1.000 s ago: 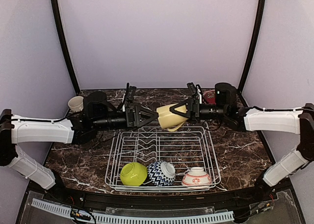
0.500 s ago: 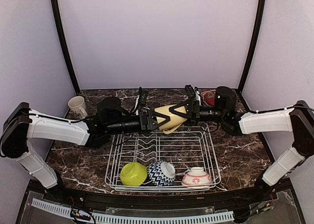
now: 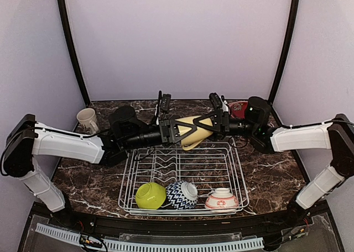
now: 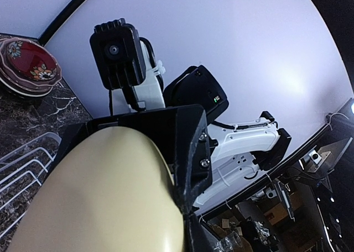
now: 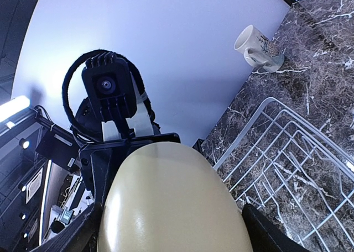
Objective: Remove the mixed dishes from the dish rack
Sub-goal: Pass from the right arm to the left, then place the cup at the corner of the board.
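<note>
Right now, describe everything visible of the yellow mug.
The yellow mug is pale, glossy and ceramic-looking, its loop handle hanging underneath. It lies on its side in the air above the far edge of the dish rack, held between both arms: the left gripper shut on one end, the right gripper clamped around the other.

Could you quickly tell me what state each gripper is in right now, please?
Left gripper: closed on the yellow mug.
Right gripper: clamped around the same yellow mug's body.
</note>
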`<action>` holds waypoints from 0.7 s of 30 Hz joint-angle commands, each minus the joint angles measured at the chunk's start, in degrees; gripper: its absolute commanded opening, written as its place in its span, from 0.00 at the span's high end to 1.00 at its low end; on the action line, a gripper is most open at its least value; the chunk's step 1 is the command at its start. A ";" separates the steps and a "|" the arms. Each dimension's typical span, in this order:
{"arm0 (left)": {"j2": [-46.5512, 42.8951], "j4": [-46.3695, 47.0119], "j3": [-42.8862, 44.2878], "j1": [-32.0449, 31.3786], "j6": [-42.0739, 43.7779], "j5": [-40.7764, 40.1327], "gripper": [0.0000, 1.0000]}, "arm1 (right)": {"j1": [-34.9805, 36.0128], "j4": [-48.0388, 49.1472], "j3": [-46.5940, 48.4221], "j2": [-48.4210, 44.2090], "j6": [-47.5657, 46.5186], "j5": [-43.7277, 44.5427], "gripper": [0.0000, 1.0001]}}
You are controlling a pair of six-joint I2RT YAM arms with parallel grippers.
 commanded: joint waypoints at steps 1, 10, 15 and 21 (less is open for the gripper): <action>-2.93 -5.09 -0.87 0.20 0.77 -4.26 0.99 | -1.14 1.30 -1.07 -1.07 -2.28 1.45 0.65; -14.48 -20.76 -1.18 0.25 8.98 -9.90 0.99 | -3.71 -8.80 -0.64 -4.36 -7.80 3.81 0.01; -21.35 -38.40 2.76 0.50 15.93 -16.64 0.99 | -4.10 -13.65 1.07 -5.12 -10.89 4.33 0.01; -27.26 -66.76 11.33 2.29 21.98 -31.22 0.99 | -4.09 -16.92 2.09 -5.12 -13.13 5.03 0.01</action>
